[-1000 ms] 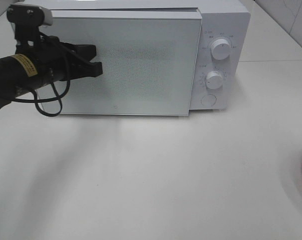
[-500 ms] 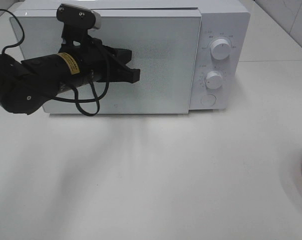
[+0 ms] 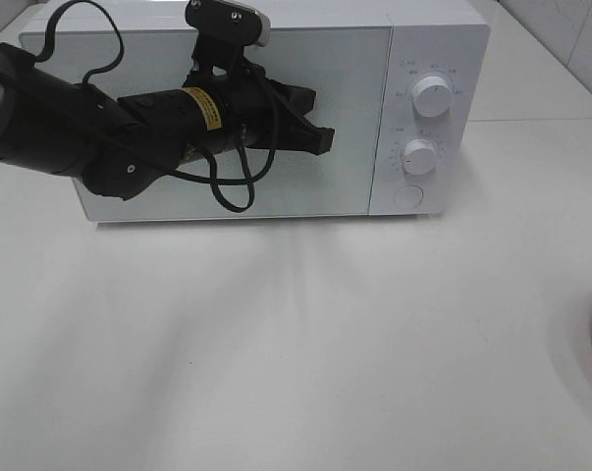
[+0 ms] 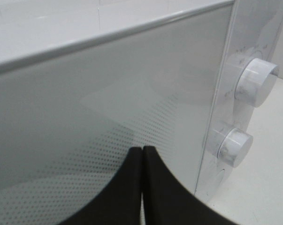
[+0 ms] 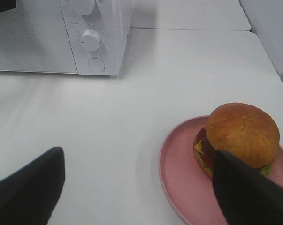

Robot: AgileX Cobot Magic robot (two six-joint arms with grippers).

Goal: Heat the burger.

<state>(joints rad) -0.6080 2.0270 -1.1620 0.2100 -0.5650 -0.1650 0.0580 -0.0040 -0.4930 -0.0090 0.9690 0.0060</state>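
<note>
Table (image 3: 305, 343): white, matte | microwave (image 3: 438, 59): rear | plate (image 5: 179, 187): right edge

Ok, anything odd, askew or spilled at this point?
One thing: the microwave door is shut, with the left end effector, closed, in front of it, while the burger sits outside on the pink plate, unheated. Nothing looks spilled, tilted or damaged. The right end effector is open, holding nothing.

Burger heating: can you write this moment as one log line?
white microwave door: closed | left fingers: shut, at door | golden-bun burger: on pink plate | right fingers: open
</note>
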